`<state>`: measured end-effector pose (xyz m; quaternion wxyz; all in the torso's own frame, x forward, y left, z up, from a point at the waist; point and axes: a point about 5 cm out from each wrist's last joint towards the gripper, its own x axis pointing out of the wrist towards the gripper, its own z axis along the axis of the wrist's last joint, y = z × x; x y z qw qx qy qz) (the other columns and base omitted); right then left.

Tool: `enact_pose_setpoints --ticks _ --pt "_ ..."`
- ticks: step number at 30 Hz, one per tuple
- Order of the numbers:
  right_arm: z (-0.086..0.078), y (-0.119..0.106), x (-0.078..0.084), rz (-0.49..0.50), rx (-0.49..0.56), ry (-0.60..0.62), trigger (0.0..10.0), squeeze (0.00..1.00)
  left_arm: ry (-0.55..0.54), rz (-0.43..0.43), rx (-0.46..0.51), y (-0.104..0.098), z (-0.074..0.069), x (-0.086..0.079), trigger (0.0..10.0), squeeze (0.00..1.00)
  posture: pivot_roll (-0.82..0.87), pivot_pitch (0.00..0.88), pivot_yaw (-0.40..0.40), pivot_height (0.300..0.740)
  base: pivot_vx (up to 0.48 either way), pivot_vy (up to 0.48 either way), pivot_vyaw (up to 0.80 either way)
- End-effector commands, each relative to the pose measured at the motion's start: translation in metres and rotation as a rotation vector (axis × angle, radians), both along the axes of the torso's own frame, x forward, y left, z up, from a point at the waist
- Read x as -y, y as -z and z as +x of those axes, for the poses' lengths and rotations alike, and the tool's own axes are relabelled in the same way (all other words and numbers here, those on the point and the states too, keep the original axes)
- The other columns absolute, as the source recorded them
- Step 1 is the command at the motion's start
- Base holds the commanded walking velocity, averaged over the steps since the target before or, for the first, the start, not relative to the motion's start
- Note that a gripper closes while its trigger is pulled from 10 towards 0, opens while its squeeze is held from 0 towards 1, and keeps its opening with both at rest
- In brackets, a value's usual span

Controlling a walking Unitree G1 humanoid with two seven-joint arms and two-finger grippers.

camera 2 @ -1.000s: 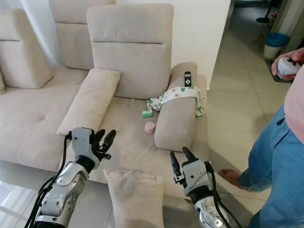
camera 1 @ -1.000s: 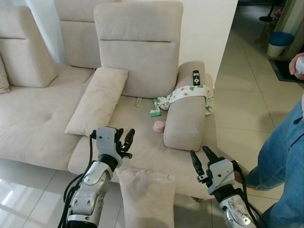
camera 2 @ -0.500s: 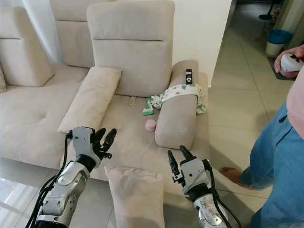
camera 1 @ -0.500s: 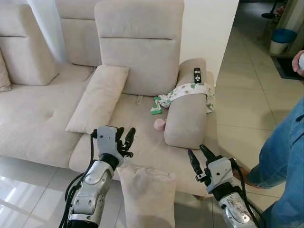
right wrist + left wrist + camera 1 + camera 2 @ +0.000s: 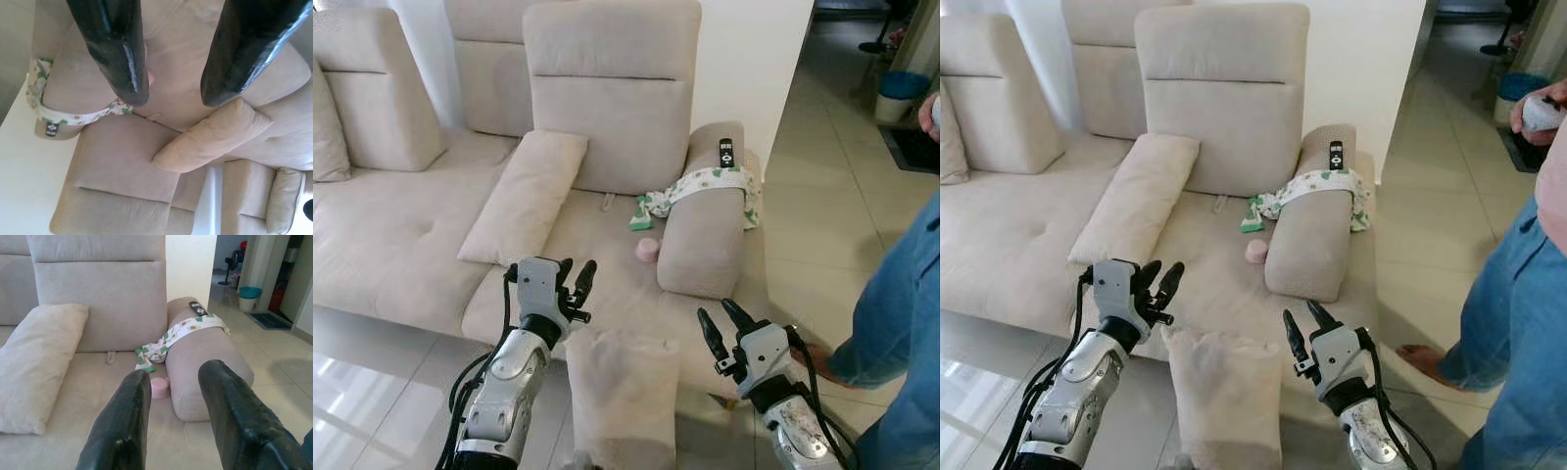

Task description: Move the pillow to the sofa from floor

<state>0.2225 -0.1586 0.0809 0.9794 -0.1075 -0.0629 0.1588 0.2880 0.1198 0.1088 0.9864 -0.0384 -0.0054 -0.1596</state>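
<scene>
Though floored, one pillow (image 5: 625,392)

- A beige sofa (image 5: 1009,230) spans the left and centre of the frame, its tall backrest at top centre.
- A long beige cushion (image 5: 1133,198) leans on the seat, left of centre.
- A padded armrest (image 5: 1312,235) sits right of centre, with a black remote (image 5: 1336,155) on its top and a patterned cloth (image 5: 1317,184) draped across it.
- A small pink object (image 5: 1255,251) lies on the seat just beside the armrest.
- A beige pillow (image 5: 1227,397) stands at bottom centre, against the sofa's front edge.
- The left gripper (image 5: 1157,287), fingers apart, hovers just left of the pillow's top.
- The right gripper (image 5: 1303,325), fingers apart, hovers just right of it.
- A person in blue jeans (image 5: 1518,333) stands at the right edge, a hand (image 5: 1540,108) holding a white device.
</scene>
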Motion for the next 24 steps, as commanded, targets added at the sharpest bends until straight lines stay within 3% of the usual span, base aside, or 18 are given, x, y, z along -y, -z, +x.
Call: enact_pose_setpoints --ticks 1,14,23,24 --pt "0.0 0.004 -0.003 0.015 -0.022 -0.008 10.0 0.0 -0.002 0.04 -0.012 0.005 0.0 -0.002 10.0 0.0 -0.05 0.0 0.08 0.635 0.0 0.0 0.0" --pt "0.002 0.005 -0.003 0.016 -0.023 -0.013 10.0 0.0 -0.001 0.047 0.003 0.003 0.002 -0.002 10.0 0.0 -0.05 0.0 0.082 0.595 0.0 0.0 0.0" --pt "0.004 0.011 -0.002 0.01 -0.065 -0.046 10.0 0.0 -0.004 0.104 0.013 0.005 0.002 -0.003 10.0 0.0 -0.05 0.0 0.081 0.575 0.0 0.0 0.0" --pt "0.011 0.015 0.001 -0.033 -0.11 -0.085 10.0 0.0 -0.022 0.181 0.029 0.003 0.005 -0.003 10.0 0.0 -0.05 0.0 0.081 0.575 0.0 0.0 0.0"
